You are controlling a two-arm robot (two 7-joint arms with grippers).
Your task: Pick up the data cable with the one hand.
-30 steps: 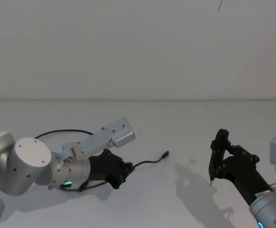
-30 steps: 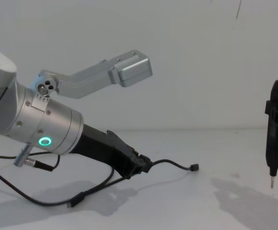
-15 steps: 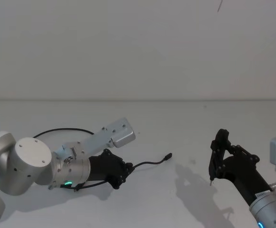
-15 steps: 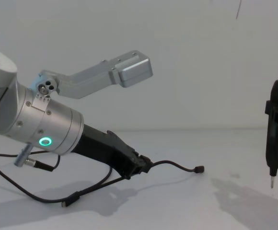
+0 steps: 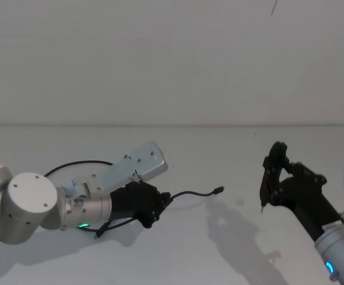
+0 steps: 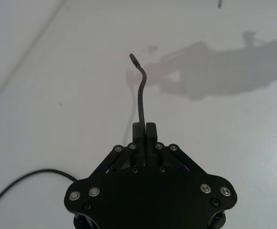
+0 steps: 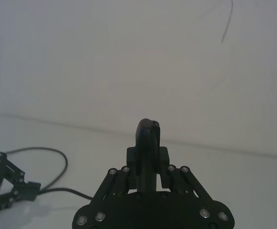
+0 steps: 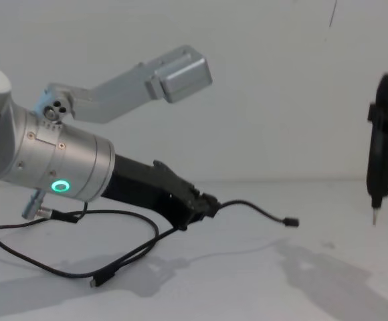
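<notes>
White desk [image 5: 219, 261], plain wall [image 5: 160, 59] behind. We have our left claw [image 8: 211, 202] low over the desk, pinching the data cable [image 6: 141, 102]. 1 plug end juts forward in the air and the slack loops on the desk. Farther right, our right claw [image 7: 148, 160] hangs higher, clamped on a narrow black tool [image 8: 380, 154], tip down.

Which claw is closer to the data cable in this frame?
Left. The left claw is shut on the data cable partway along it. The right claw holds a narrow black tool off to the right, apart from the cable.
</notes>
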